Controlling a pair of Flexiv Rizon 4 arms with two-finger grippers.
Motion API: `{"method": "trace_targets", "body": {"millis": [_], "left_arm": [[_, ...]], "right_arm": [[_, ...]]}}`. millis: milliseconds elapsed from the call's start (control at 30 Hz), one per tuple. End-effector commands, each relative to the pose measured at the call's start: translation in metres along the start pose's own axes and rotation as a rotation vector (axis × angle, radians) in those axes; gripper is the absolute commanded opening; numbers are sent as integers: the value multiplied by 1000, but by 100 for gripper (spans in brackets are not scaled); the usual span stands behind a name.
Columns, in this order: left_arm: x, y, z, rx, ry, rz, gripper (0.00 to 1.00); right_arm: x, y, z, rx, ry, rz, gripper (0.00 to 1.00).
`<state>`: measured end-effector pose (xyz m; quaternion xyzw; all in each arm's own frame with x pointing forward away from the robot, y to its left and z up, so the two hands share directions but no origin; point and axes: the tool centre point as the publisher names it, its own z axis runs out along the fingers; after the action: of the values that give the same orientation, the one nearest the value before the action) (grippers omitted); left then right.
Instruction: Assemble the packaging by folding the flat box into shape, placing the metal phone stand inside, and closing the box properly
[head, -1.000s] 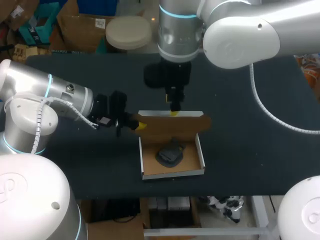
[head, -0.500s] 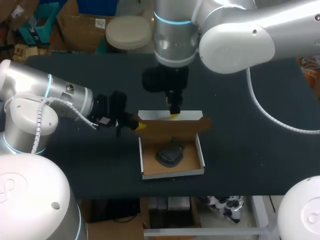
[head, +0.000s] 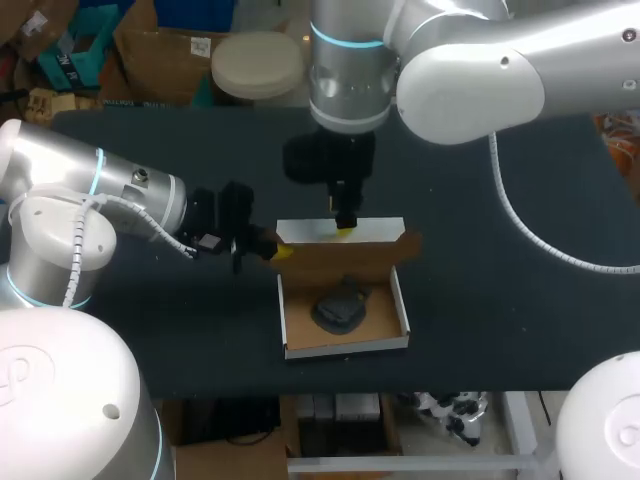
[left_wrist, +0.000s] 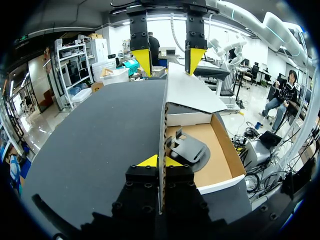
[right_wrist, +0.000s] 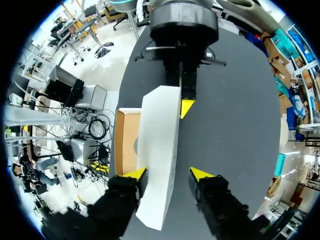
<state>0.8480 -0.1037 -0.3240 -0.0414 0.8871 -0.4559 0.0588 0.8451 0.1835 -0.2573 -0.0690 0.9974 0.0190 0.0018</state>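
Dark desk (head: 500, 300) bears brown box (head: 346, 346), white outside, grey stand (head: 340, 305) inside; lid (head: 310, 232) upright at 12 o'clock. Left fingers (left_wrist: 149, 161) pinch lid's 9 o'clock edge; right fingers (right_wrist: 200, 174) spread astride it.

White box (head: 345, 346) with brown inside, dark grey stand (head: 340, 305), black table (head: 520, 250).

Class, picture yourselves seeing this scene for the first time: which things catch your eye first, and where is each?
The open cardboard box sits mid-table with a dark metal phone stand lying in it. Its lid stands raised at the far side, the left hand pinching its side edge. The right hand hangs open over the lid's top edge, yellow tips straddling it.
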Motion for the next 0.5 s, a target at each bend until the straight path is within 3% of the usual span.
{"method": "trace_targets", "body": {"millis": [33,333,433,500], "left_arm": [[0,-2,-1,-1,3,0,0],[0,-2,-1,-1,3,0,0],[0,-2,-1,-1,3,0,0],[0,-2,-1,-1,3,0,0]], "right_arm": [[-6,1,6,-4,13,-2,54],[-9,0,12,-14,37,-3,46],[-9,1,14,-16,43,-4,38],[-10,2,15,-17,46,-6,25]]}}
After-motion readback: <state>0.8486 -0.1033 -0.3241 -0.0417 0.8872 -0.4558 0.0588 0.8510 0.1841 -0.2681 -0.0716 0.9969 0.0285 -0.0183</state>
